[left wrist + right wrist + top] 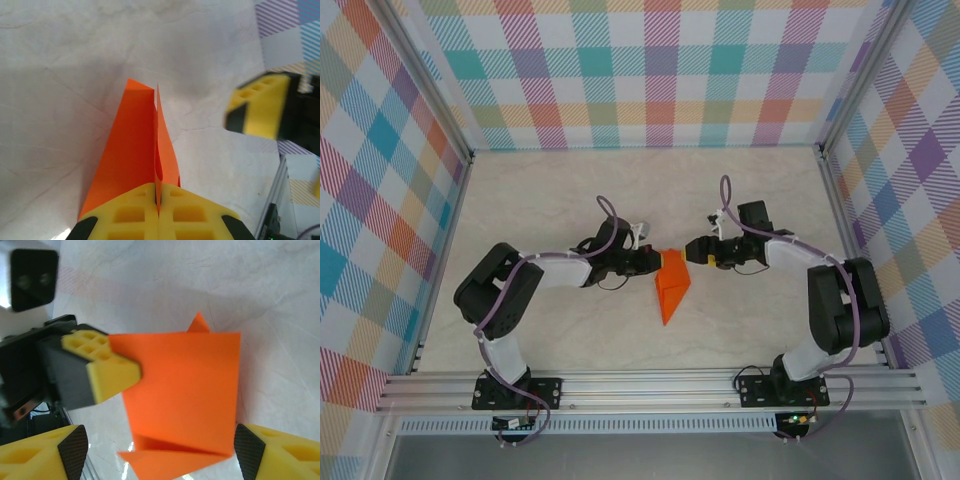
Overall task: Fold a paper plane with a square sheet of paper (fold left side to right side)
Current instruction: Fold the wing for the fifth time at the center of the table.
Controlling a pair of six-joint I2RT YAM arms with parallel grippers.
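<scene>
Folding appears mid-step: left gripper (158, 196) clenched on the centre crease of the orange paper (673, 289) above the table (570, 195), right gripper (694, 251) released, straddling that paper, probably next to pinch its flap

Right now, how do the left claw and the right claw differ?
The left claw is shut, pinching the orange paper; the right claw is open, its fingers apart either side of it. The left claw meets the paper from the left, the right claw from the right. Both have yellow fingers.
</scene>
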